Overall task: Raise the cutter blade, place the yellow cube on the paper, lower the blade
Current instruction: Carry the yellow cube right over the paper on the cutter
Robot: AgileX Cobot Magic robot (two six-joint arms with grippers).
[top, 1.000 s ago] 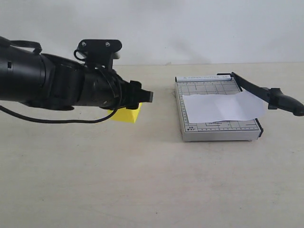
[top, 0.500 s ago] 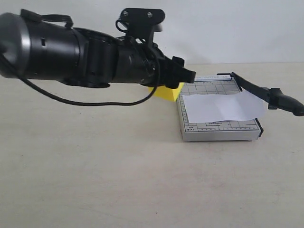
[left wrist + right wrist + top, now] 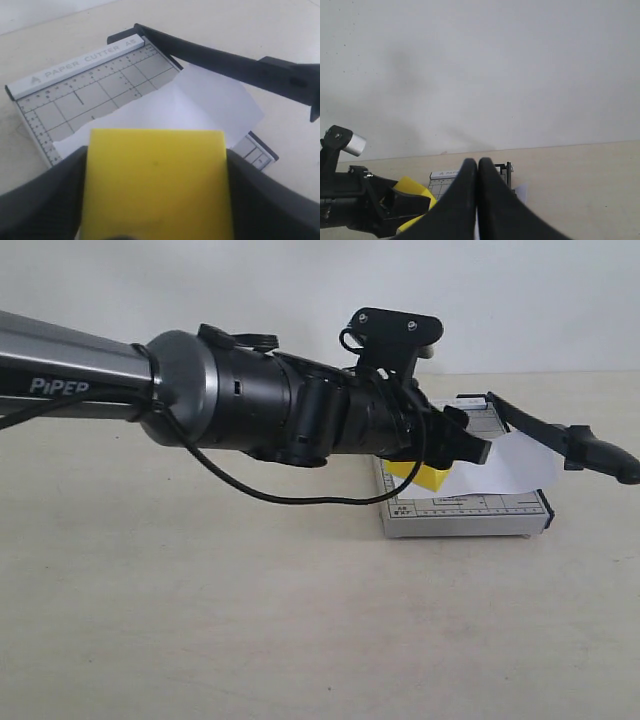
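Observation:
My left gripper (image 3: 455,453) is shut on the yellow cube (image 3: 425,477), held just above the left part of the paper (image 3: 505,468). In the left wrist view the yellow cube (image 3: 156,185) fills the space between the black fingers (image 3: 42,200), with the white paper (image 3: 200,102) below and beyond it. The cutter blade (image 3: 545,428) stands raised at the trimmer's right side, and the blade (image 3: 225,62) slants up over the sheet. My right gripper (image 3: 478,167) is shut on nothing and looks toward the trimmer from a distance.
The grey gridded trimmer base (image 3: 465,516) sits on a pale tabletop (image 3: 250,620), with a white wall behind. The blade's thick handle (image 3: 603,457) juts out past the trimmer's right edge. My left arm (image 3: 200,400) stretches across from the left.
My left arm has swung right with the yellow cube, from left of the trimmer to over its paper. The blade, paper and right gripper have not moved.

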